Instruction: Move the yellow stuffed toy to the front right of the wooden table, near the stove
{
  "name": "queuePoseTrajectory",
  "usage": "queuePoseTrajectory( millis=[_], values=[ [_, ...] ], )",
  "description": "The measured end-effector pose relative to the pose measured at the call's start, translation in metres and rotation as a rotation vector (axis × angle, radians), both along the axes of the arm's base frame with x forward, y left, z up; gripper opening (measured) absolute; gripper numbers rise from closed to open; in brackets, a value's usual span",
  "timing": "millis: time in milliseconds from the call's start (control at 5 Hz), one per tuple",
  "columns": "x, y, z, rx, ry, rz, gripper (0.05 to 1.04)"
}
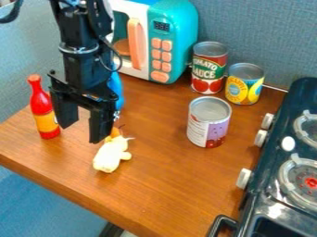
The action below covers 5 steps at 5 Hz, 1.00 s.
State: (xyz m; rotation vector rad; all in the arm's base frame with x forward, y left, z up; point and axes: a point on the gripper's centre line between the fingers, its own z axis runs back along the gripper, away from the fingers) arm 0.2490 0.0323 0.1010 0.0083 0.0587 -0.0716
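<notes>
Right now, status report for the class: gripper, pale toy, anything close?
Gripper open, empty, above tabletop. Pale toy lying close by. Red bottle upright, near gripper's other side.

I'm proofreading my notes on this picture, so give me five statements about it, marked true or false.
1. The gripper is open, with nothing between its fingers. True.
2. The red bottle lies on its side. False: the red bottle stands upright.
3. The pale toy lies on the wooden table, near the gripper. True.
4. The can with the purple label stands on the stove. False: that can stands on the wooden table, beside the stove.
5. The can with the red and green label stands beside the can with the yellow and blue label. True.
</notes>
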Motion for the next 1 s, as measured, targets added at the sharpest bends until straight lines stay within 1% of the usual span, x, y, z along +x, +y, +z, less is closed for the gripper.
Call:
queuePoseTrajectory(
  millis=[200,400,600,800,1000],
  values=[
    [0.020,0.010,-0.013,0.020,-0.007,0.012,1.001],
    [0.040,0.007,-0.028,-0.006,-0.069,0.013,1.001],
    [0.052,-0.002,-0.035,-0.064,-0.159,-0.007,1.001],
    [0.056,-0.009,-0.045,-0.111,-0.161,-0.010,1.001],
    [0.056,-0.006,-0.055,-0.093,-0.134,0.023,1.001]
  ],
)
